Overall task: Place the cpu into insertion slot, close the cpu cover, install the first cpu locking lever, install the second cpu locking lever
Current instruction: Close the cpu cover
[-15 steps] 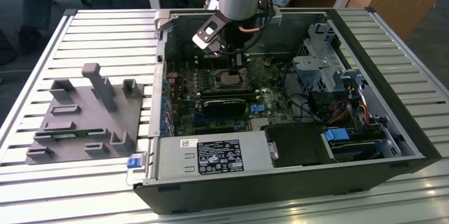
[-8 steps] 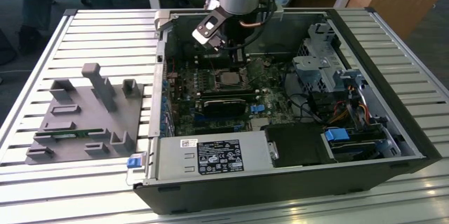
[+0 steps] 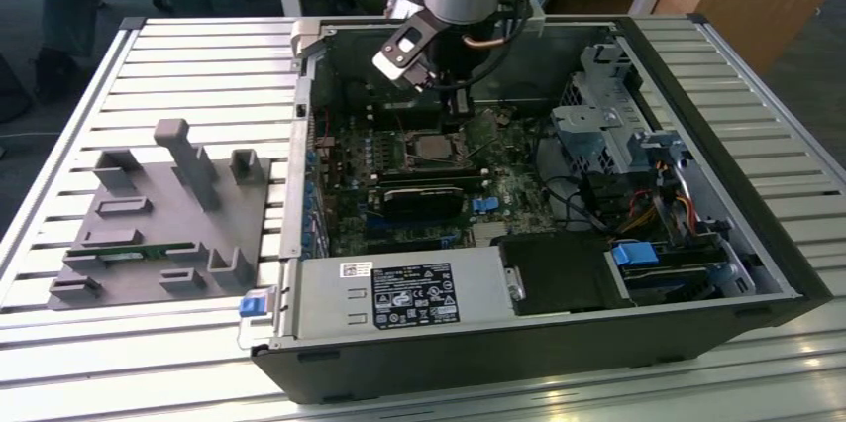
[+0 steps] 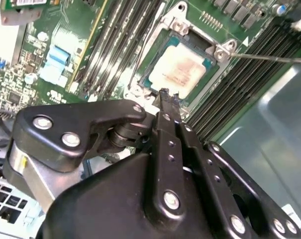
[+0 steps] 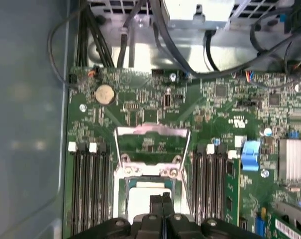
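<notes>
Pincer (image 5: 161, 197) partly hides cpu (image 5: 138, 201); cpu cover (image 5: 152, 131) open.

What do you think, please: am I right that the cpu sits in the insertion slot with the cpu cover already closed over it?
Not quite. The cpu cover is swung open, not closed, as the first wrist view shows. The cpu does sit in the insertion slot.

Flat silver-grey square cpu (image 4: 182, 69) in silvery-rimmed insertion slot (image 4: 192, 44); thin silvery cpu cover (image 5: 152, 131) swung open beside it (off cpu); long black memory slots (image 5: 88, 189) flank both sides.
</notes>
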Controlling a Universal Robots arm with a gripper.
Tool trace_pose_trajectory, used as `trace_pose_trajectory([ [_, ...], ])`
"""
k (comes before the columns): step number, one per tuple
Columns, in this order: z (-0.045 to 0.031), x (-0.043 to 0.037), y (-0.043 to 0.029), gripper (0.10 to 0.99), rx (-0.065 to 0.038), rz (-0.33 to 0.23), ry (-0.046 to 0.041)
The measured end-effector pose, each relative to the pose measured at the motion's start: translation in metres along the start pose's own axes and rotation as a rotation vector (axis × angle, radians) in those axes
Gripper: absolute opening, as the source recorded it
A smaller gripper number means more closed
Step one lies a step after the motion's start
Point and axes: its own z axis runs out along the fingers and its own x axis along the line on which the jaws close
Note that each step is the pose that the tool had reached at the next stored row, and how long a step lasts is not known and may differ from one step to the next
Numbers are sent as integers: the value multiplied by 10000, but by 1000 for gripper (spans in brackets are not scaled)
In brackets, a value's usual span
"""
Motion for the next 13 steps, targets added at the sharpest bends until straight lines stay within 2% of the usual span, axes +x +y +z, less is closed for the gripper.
trace_pose_trajectory([
  [7,-137,2,11,106,2,1,2],
  [10,-138,2,34,106,2,1,5],
  [13,-136,1,93,106,8,0,3],
])
